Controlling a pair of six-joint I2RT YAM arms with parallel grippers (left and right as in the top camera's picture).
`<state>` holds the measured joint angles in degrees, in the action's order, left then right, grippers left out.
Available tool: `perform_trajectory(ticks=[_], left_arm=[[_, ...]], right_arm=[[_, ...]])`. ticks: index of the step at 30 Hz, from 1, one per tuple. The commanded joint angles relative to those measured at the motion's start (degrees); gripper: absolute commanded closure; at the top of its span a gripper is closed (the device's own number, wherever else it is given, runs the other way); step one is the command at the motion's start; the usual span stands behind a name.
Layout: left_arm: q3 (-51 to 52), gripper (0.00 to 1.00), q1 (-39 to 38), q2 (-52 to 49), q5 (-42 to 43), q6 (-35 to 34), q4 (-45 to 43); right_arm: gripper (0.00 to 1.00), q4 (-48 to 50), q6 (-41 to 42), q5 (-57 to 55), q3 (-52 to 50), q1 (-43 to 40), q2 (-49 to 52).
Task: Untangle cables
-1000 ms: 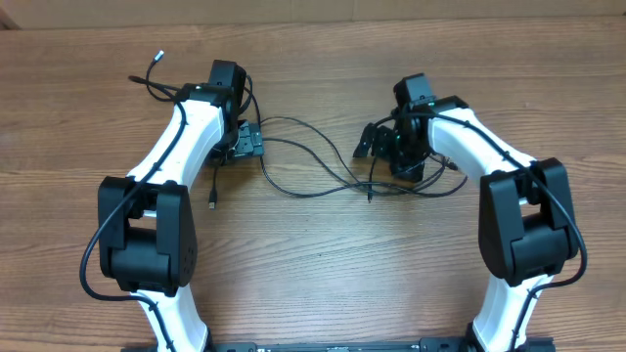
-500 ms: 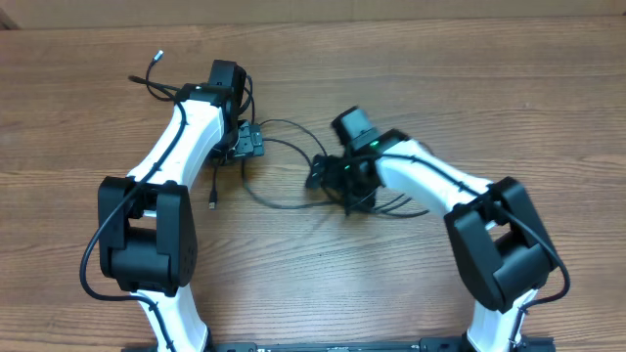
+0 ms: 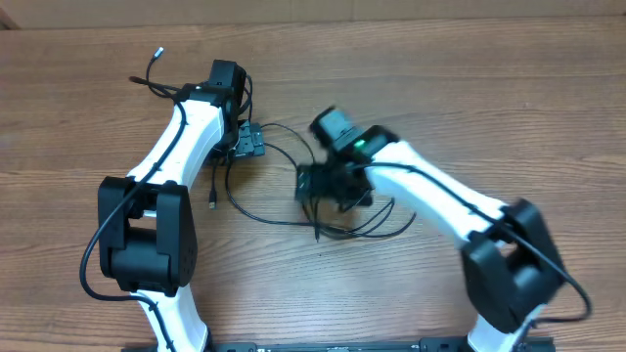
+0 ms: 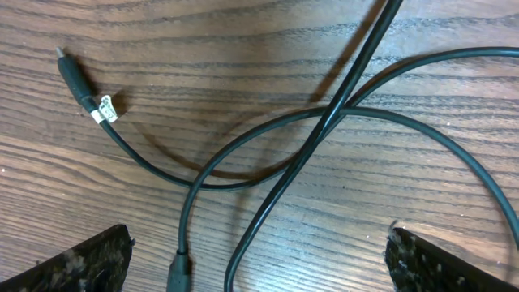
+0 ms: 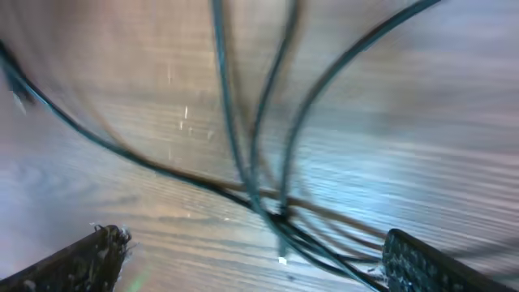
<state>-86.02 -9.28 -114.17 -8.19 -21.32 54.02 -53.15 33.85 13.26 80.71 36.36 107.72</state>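
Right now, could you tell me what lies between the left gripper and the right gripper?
Only strands of the cables, lying on the table, run between the left gripper and the right gripper. The overhead view shows this.

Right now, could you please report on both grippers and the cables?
Left gripper open, empty. Right gripper open over the tangle. Thin black flexible cables looped and crossed on brown wooden table. No obstruction seen.
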Motion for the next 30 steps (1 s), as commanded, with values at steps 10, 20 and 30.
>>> perform_trajectory(ticks=[10,20,30], left_arm=[[-0.98,0.0,-0.13,1.14,0.76,-1.2,-0.09],[-0.98,0.0,-0.17,1.14,0.76,-1.18,-0.09],[-0.98,0.0,-0.17,1.14,2.86,-1.18,-0.39]], right_arm=[[0.0,-10.58,5.42,-14.67,-3.54,-18.23,-2.82],[0.05,-0.94,8.37,-13.51,-17.0,-17.73,-2.82],[0.0,13.73,13.62,-5.31,-20.0,-15.32,-2.14]])
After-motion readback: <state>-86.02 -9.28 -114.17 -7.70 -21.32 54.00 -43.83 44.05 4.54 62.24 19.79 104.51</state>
